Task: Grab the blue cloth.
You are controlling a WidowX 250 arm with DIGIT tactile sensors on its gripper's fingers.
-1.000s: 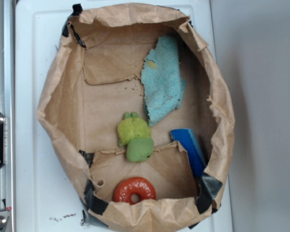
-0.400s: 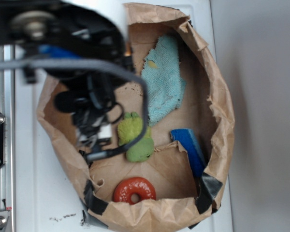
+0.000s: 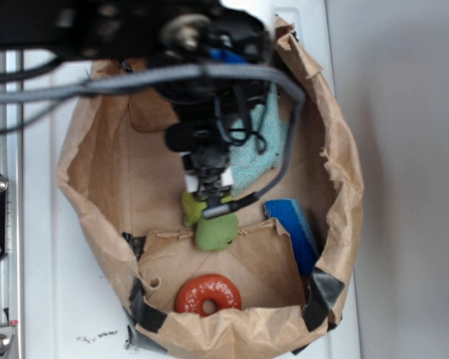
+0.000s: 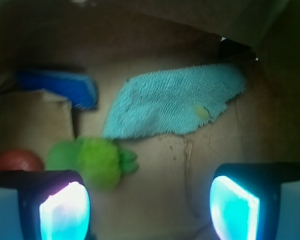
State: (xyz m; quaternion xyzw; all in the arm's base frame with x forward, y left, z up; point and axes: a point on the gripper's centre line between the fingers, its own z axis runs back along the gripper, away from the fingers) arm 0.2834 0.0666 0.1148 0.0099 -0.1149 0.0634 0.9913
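A crumpled brown paper bag [image 3: 343,179] with dark taped corners sits open on a white surface [image 3: 41,247], holding a green plush toy [image 3: 215,230] near its middle, a dark blue sponge [image 3: 293,223] leaning against one wall, and a red-orange ring [image 3: 207,293] at the bottom.

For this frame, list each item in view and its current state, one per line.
blue cloth: lying flat on the bag floor, not gripped
gripper: open, empty, above the bag floor short of the cloth
green plush toy: lying on the floor, untouched
blue sponge: standing on edge against the bag wall
red ring: flat on the bottom flap
paper bag: open, rim crumpled
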